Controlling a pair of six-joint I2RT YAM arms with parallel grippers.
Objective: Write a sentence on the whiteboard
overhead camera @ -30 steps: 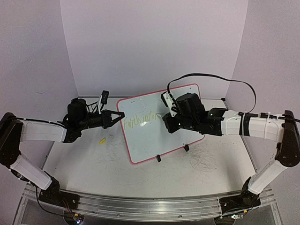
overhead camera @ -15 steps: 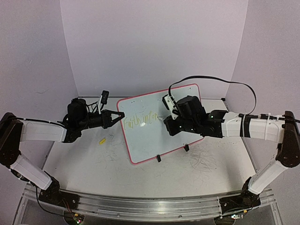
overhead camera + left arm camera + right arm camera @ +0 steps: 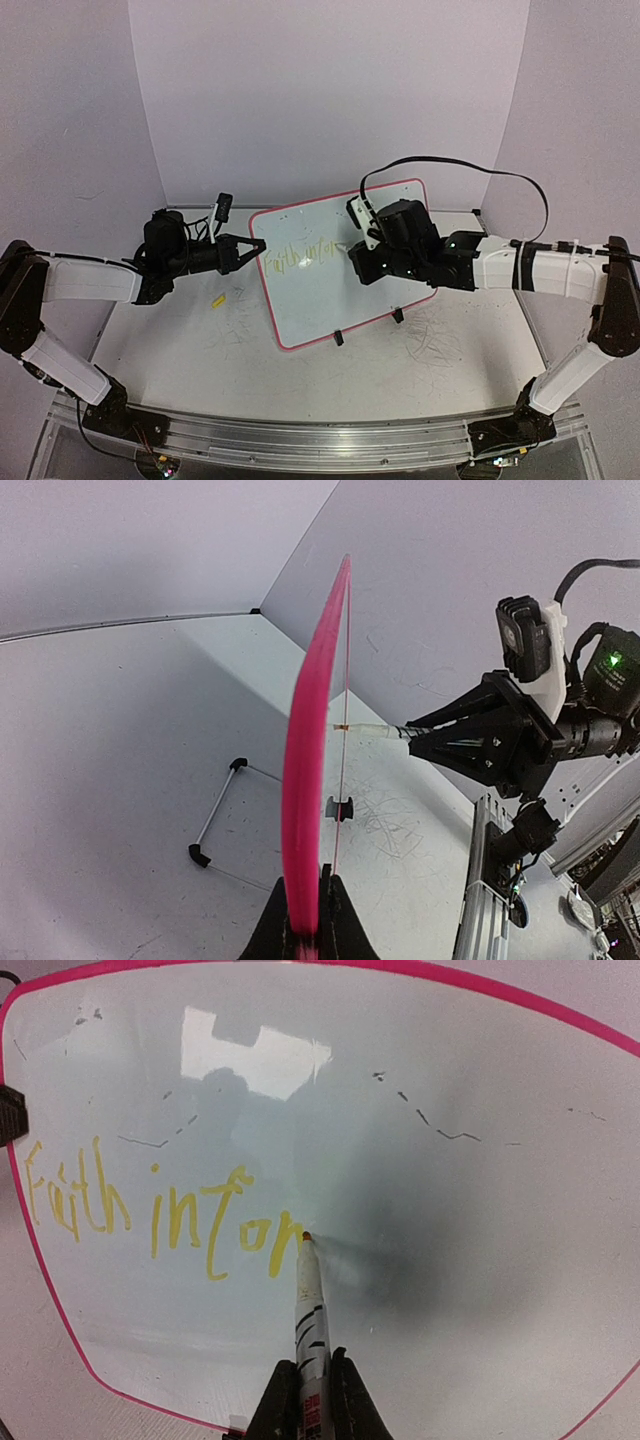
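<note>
The whiteboard (image 3: 320, 300) stands tilted on the table, white with a pink rim. My left gripper (image 3: 252, 252) is shut on its left edge; the left wrist view shows the rim (image 3: 310, 780) edge-on between the jaws of that gripper (image 3: 305, 930). My right gripper (image 3: 352, 250) is shut on a white marker (image 3: 310, 1310), whose orange tip touches the board (image 3: 450, 1210). The sentence (image 3: 170, 1220), in yellow strokes, reads about "Faith inton" and ends at the tip. It also shows faintly in the top view (image 3: 300, 258). The marker (image 3: 375, 730) meets the board's near face.
A small yellow cap (image 3: 217, 300) lies on the table left of the board. Grey scribbles (image 3: 430, 340) mark the tabletop at the right. Two black clip feet (image 3: 338, 338) hold the board's lower edge. A wire stand (image 3: 215, 815) lies behind it. Purple walls close in on three sides.
My right gripper with the marker dipped slightly and came back up, adding a stroke at the end of the yellow writing. The left arm and board stayed put.
</note>
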